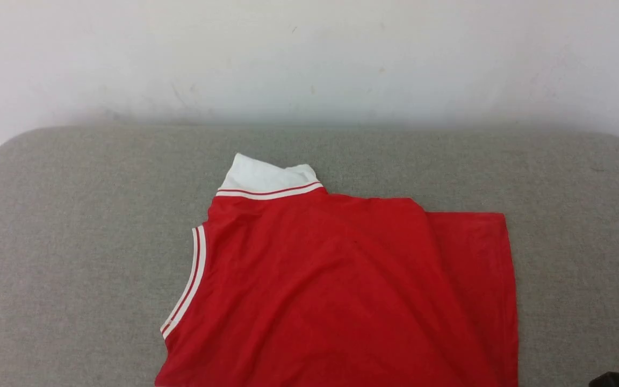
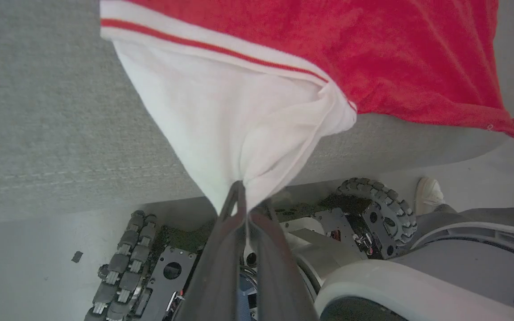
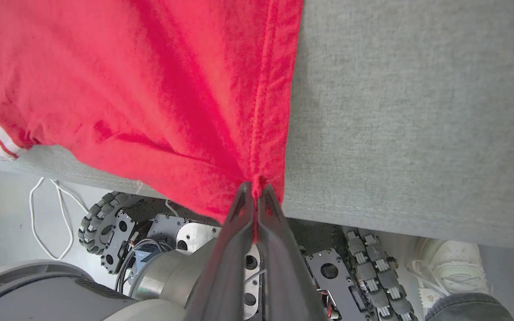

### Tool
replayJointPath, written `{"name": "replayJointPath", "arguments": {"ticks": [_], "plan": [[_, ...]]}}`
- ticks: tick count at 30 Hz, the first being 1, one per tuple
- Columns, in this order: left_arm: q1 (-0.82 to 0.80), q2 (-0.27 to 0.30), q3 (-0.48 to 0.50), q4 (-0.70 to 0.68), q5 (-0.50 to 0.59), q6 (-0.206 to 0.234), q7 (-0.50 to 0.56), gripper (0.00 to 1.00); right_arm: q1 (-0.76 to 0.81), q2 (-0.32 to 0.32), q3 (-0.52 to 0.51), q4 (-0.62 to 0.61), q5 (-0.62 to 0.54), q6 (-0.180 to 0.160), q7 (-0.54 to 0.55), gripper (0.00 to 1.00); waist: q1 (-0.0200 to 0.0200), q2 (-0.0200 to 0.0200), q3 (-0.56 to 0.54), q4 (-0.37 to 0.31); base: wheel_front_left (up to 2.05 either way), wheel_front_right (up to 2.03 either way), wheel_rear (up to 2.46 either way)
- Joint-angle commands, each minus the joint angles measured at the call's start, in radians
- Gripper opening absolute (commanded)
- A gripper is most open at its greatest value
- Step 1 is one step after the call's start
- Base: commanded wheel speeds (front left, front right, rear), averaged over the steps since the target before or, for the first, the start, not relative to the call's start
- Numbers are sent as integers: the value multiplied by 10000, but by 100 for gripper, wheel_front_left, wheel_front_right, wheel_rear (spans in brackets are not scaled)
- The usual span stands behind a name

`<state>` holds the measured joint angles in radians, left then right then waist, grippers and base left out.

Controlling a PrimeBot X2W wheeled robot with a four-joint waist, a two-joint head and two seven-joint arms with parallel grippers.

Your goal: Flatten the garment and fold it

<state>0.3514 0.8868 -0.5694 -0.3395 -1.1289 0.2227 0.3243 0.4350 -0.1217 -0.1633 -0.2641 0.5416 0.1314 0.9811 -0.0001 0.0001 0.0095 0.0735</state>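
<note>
Red jersey cloth, the garment (image 1: 342,279), lies spread across the middle of the grey fabric-covered table (image 1: 73,215). No lettering shows, so it is probably back side up. Its near part runs over the table's near edge. The far sleeve (image 1: 264,174), white, points toward the table's far edge. The near sleeve (image 2: 221,111) hangs off the near edge, its tip pinched in the tightly closed left tool (image 2: 239,189). The right tool (image 3: 254,189) is likewise clamped on the red hem corner (image 3: 266,169), just off the near edge.

The step in hand looks like stretching the garment flat. To do it well, the robot should draw both tools apart along the near edge with even tension. It should then carry them together toward the far edge, so the overhanging part lands on the table. An overlapped layer toward the table's right edge suggests the cloth is doubled there, and uneven pulling could deepen that fold. Thin knit likely stretches, so gentle force should be enough.
</note>
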Motion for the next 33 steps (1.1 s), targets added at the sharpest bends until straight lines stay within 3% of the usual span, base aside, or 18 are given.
{"name": "replayJointPath", "arguments": {"ticks": [1,11,23,33], "plan": [[-58,67,211,-178,132,67,-270,0,-33,20,-84,-168,36,-7,-138,0,1,-1,-38,-22,0,0,0],[-1676,-259,1015,-241,1387,-205,-1800,0,-1418,-332,56,-437,-549,-7,-1620,0,1,-1,552,-87,0,0,0],[-4508,-661,1335,1868,1893,-1504,-2220,0,-4539,-619,1016,548,-1385,-7,-2249,0,1,-1,2561,-238,0,0,0],[-5932,-1777,688,3900,2526,-2230,-2768,0,-5831,-651,1406,1832,-1722,-7,-2229,0,1,-1,3296,-8,0,0,0]]}}
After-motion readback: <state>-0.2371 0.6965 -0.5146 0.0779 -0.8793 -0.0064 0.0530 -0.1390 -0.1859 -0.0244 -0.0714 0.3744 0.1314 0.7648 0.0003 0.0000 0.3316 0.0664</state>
